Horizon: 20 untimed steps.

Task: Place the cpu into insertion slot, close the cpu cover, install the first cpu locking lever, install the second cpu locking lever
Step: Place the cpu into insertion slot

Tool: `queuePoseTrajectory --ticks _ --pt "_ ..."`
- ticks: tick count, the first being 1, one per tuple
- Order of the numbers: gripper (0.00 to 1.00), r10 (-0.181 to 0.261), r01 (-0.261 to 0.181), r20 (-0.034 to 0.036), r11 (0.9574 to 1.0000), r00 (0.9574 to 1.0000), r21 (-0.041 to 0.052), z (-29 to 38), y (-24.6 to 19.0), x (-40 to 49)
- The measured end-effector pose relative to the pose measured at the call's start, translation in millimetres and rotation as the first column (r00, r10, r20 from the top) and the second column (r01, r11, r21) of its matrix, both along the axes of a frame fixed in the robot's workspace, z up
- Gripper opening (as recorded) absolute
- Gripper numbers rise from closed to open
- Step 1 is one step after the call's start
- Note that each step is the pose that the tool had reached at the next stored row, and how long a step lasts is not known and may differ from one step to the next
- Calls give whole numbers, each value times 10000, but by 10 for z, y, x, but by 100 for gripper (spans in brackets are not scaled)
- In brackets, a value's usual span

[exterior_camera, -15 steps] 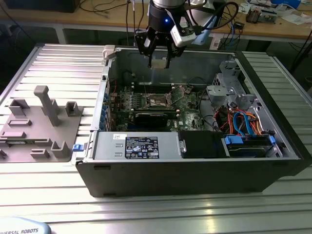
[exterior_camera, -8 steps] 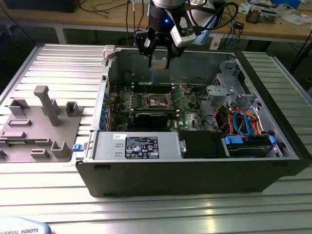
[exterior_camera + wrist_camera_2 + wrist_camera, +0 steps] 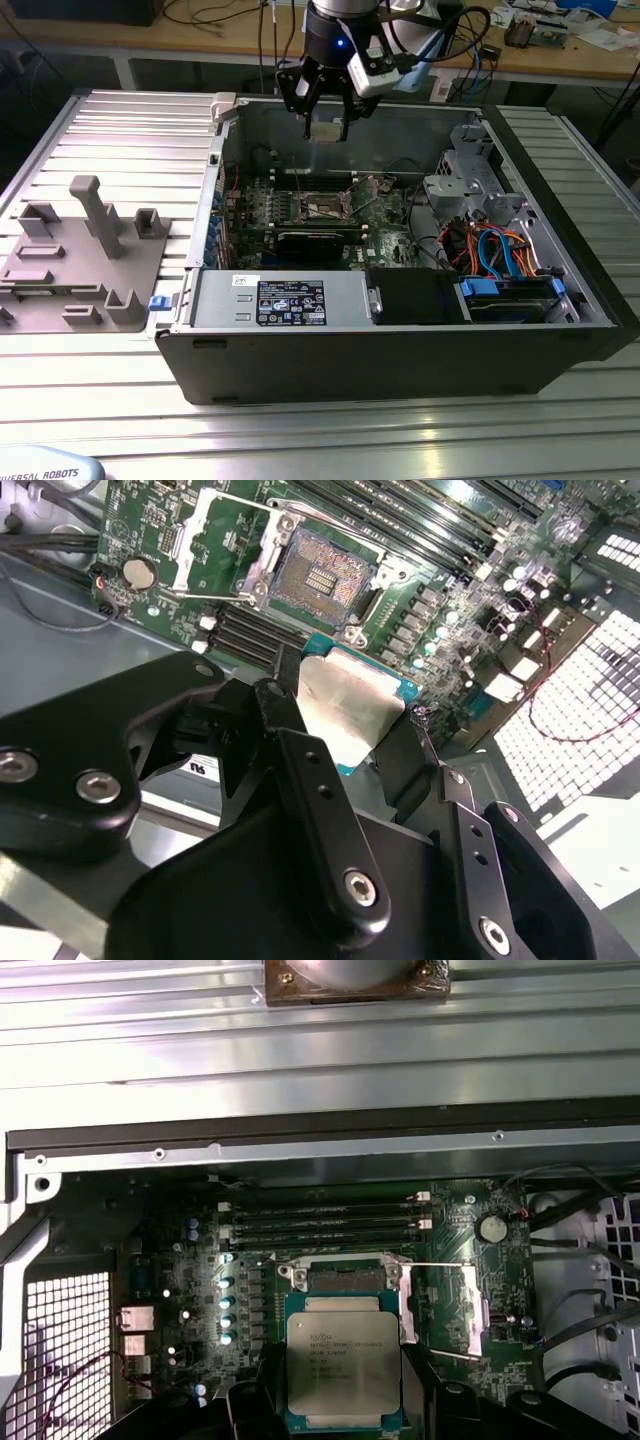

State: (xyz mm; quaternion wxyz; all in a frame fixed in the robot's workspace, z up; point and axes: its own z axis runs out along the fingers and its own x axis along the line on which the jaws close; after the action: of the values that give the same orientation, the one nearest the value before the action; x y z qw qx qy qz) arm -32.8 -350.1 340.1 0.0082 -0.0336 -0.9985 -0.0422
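My gripper hangs above the board in the open computer case, shut on the cpu, a flat square chip with a silver-grey top. Black fingers press on two opposite edges of the chip. Below it on the green board lies the insertion slot, a dark square recess that stands bare. In the first wrist view the held chip hides part of the slot. The cpu cover is swung open beside the slot. A thin locking lever stands raised near it.
Long black memory slots run beside the socket. The case holds a labelled power supply, a drive cage and orange and blue cables. A grey fixture plate lies on the slatted table at the exterior view's left.
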Motion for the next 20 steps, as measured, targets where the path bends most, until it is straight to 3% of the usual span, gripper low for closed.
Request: queuePoseTrajectory --ticks 12,20 --pt "54 -721 721 0 9974 9974 0 -2 0 0" --pt "54 -1403 1403 0 9901 9901 -3 -5 0 0"
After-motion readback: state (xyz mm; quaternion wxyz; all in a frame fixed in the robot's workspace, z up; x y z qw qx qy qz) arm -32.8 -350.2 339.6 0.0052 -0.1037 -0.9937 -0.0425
